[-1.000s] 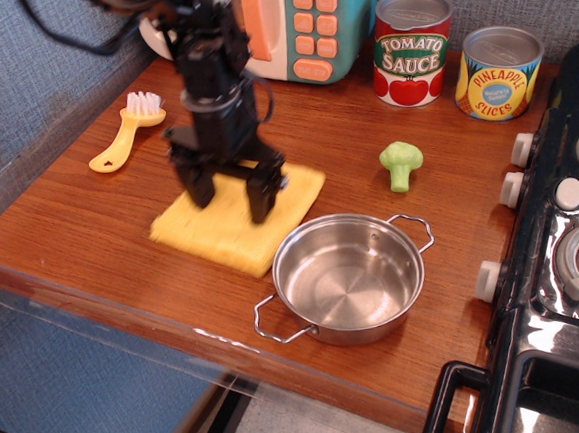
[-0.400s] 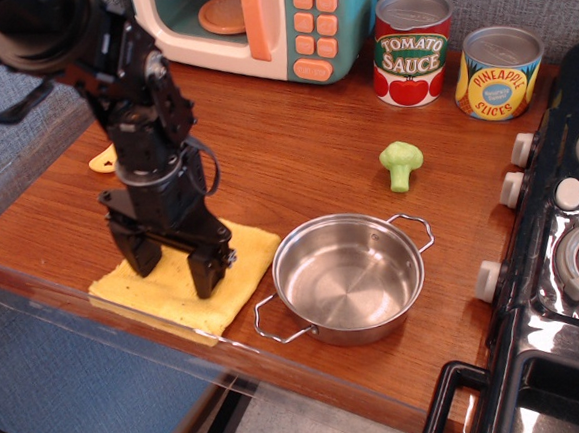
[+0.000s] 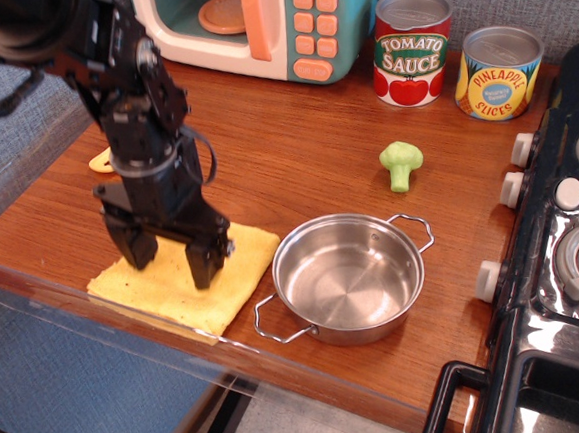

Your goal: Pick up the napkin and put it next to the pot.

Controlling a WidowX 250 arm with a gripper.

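The pale yellow napkin (image 3: pixel 175 292) lies flat at the table's front edge, just left of the pot, with its right corner close to the pot's rim. The shiny steel pot (image 3: pixel 351 294) stands empty, its two wire loop handles pointing front left and back right. My black gripper (image 3: pixel 171 266) points down over the napkin's middle. It is open, with one fingertip (image 3: pixel 137 255) to the left and the other to the right, at or just above the cloth. Nothing is held between them.
A toy microwave (image 3: pixel 284 21) stands at the back, with a tomato sauce can (image 3: pixel 413 48) and a pineapple can (image 3: pixel 499 72) to its right. A green broccoli (image 3: pixel 401 164) lies behind the pot. A stove (image 3: pixel 573 254) borders the right. A yellow brush handle (image 3: pixel 99 163) peeks out behind my arm.
The napkin has moved with my gripper from the table's middle to the front-left edge beside the pot. Since 0.4 s ago the gripper has risen slightly and the napkin has stayed put.
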